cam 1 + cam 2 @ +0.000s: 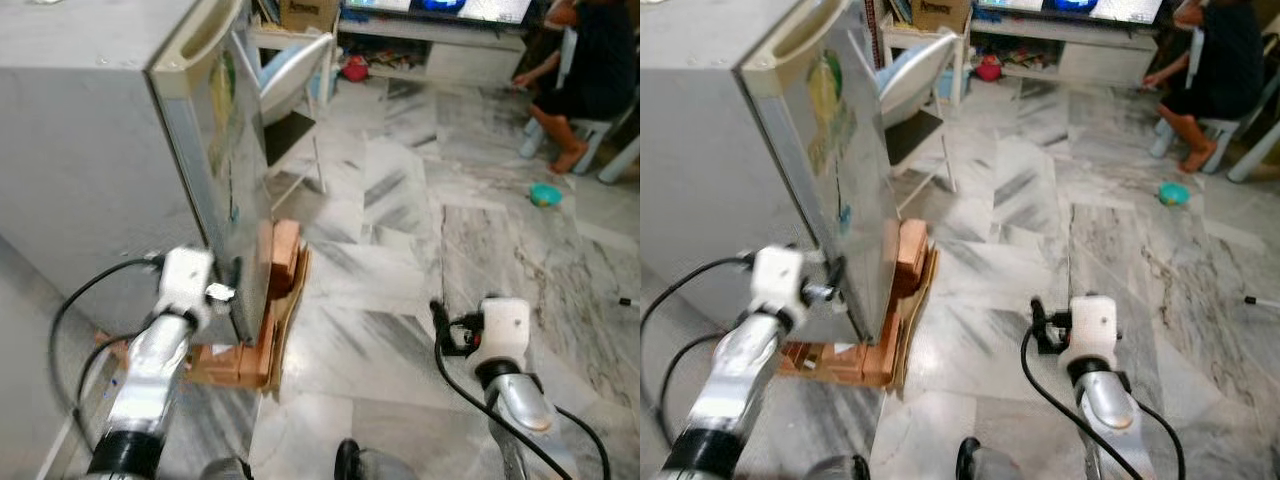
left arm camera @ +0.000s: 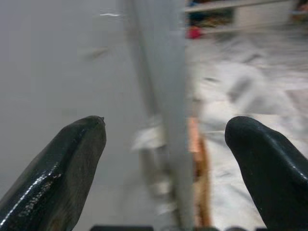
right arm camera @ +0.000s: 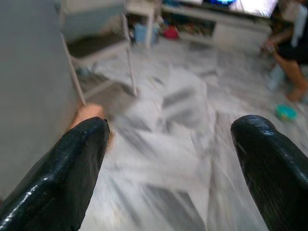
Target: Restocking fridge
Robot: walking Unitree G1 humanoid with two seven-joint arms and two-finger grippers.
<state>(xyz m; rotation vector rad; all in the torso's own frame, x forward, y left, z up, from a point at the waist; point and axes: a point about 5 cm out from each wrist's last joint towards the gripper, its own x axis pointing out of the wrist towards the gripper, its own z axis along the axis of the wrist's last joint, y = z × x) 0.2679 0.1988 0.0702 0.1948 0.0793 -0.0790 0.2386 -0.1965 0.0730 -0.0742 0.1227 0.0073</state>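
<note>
Fridge [image 1: 90, 150], door shut: heavy, rigid, likely slick; the door's edge [image 2: 161, 120] seems the place to hold. Left gripper [image 2: 163, 159] spread astride that edge; right gripper [image 3: 168, 163] spread, idle over floor [image 1: 400, 280]

A small grey fridge [image 1: 90, 150] stands upright on a stack of wooden blocks [image 1: 262, 330] over the marble floor [image 1: 400, 300]. Its door [image 1: 225, 150], bearing coloured stickers, appears shut or nearly so.

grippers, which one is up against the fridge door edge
The left gripper: its open fingers straddle the fridge door edge, low down by the wooden blocks. The right gripper hangs over bare marble floor, well clear of the fridge.
</note>
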